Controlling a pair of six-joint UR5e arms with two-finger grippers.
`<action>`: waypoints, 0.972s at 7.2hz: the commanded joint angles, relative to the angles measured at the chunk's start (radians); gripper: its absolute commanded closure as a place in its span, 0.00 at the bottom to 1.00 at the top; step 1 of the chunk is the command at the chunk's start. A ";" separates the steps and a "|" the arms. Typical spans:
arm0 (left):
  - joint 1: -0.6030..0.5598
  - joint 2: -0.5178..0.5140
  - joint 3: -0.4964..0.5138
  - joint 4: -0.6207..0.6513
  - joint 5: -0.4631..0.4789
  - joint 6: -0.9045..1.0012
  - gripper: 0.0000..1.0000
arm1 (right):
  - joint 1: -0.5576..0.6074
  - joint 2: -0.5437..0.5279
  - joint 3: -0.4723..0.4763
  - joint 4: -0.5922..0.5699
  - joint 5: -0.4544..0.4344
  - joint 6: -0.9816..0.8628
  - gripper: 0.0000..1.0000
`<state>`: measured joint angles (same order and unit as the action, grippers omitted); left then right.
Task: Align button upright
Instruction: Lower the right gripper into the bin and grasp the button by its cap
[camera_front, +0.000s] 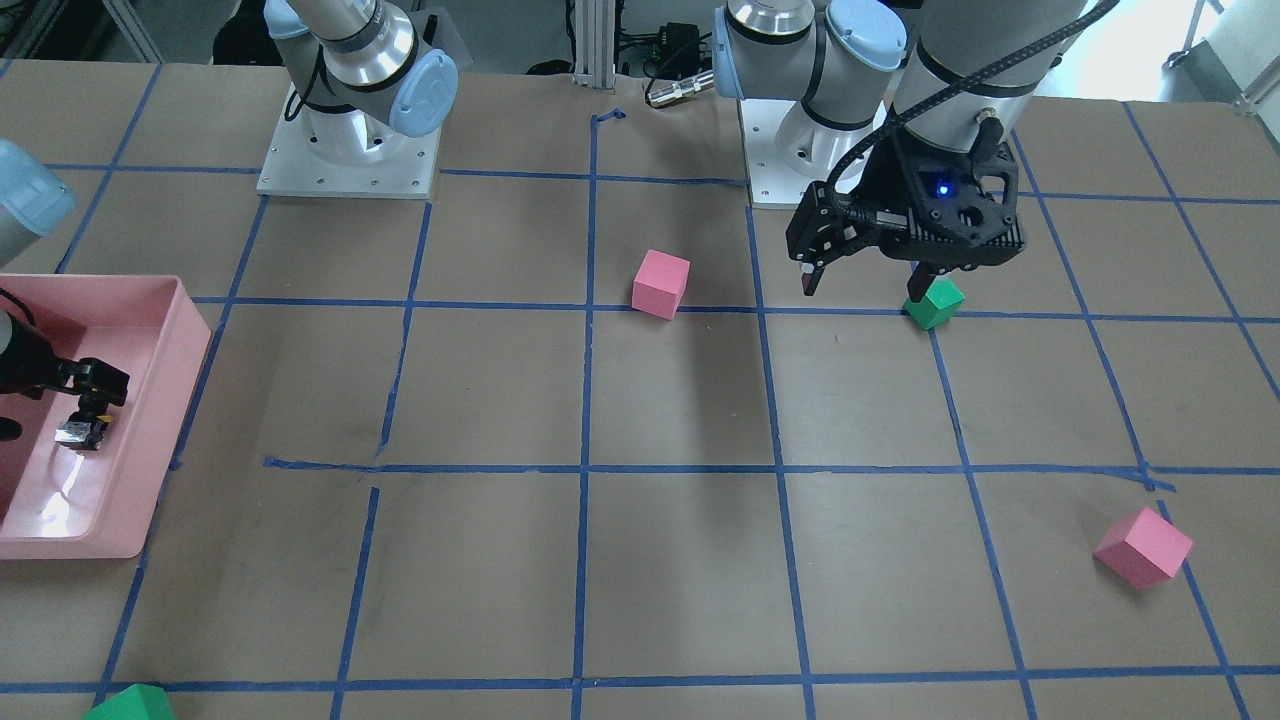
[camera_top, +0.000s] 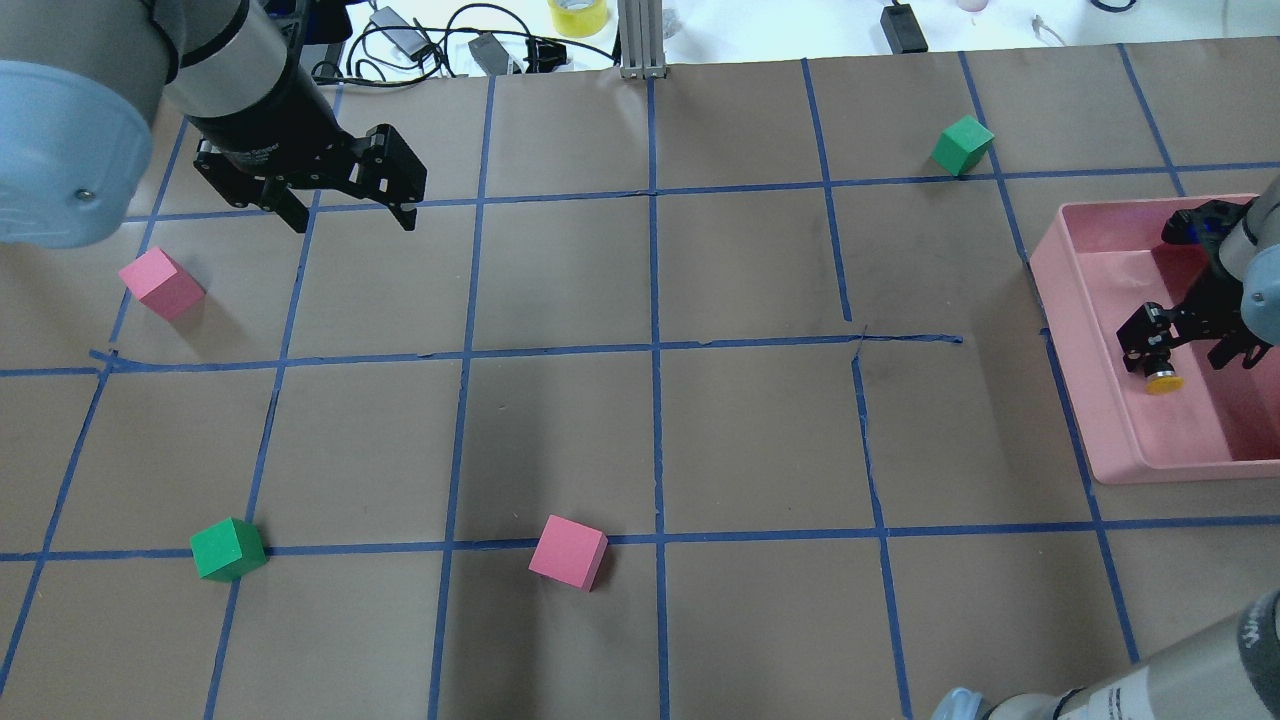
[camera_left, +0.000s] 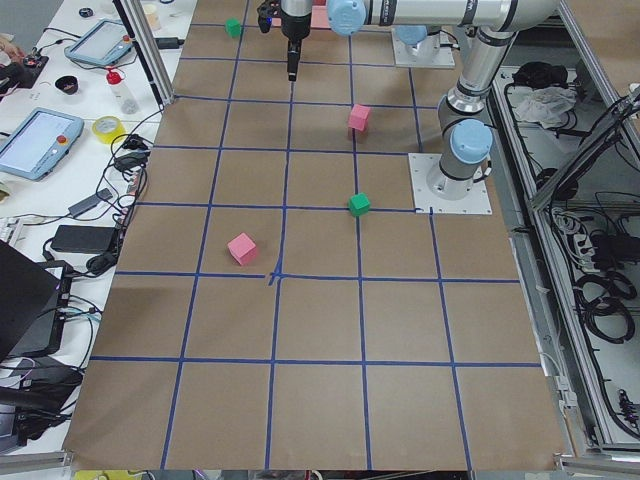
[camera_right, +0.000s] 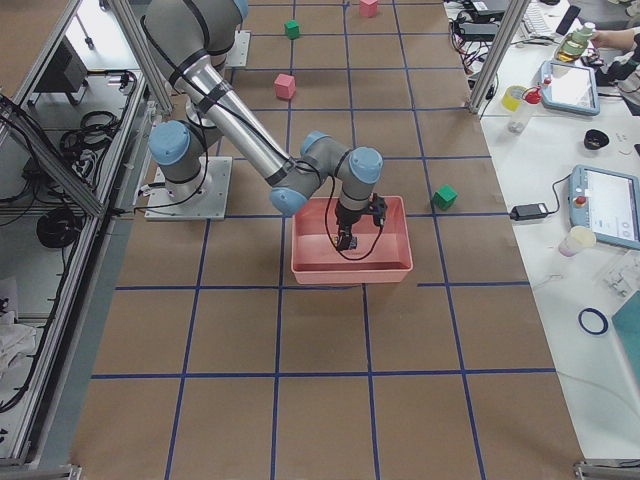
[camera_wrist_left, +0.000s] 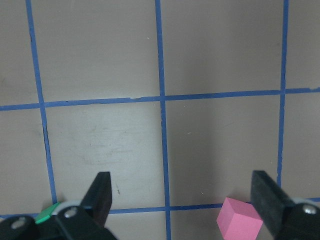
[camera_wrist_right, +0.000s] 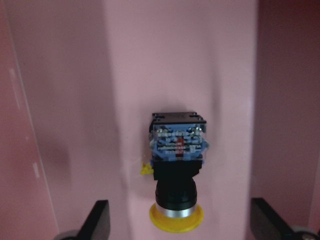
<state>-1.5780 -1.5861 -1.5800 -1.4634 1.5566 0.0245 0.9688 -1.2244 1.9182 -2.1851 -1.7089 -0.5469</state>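
Lying sideways in the pink tray (camera_top: 1080, 350), the button (camera_wrist_right: 177, 165) rests below the released right claw (camera_wrist_right: 180, 207); left claw (camera_wrist_left: 181, 177) likewise released.

Even, bright overhead light leaves soft shadows on the worktop (camera_front: 680, 400). The button (camera_wrist_right: 177, 172) looks blurred in the right wrist view. Glare whitens the top edge of the overhead view.

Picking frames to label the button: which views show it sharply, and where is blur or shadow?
Right wrist view: the button is large but slightly soft, contact block smeared, shadow bands across the tray. Overhead view: crisp yet tiny, only the yellow cap clear. Front-facing view: small and dark near the left edge.
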 joint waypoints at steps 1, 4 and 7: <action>0.001 0.000 0.000 0.000 -0.001 0.000 0.00 | -0.001 0.002 0.012 -0.001 0.003 -0.001 0.00; 0.001 0.000 0.000 0.000 -0.001 0.000 0.00 | -0.001 0.008 0.024 -0.001 0.003 -0.002 0.22; 0.001 0.000 0.000 0.000 -0.001 0.000 0.00 | -0.001 0.011 0.022 -0.002 0.003 -0.045 0.74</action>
<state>-1.5769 -1.5861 -1.5800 -1.4634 1.5554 0.0246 0.9679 -1.2140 1.9409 -2.1869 -1.7058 -0.5736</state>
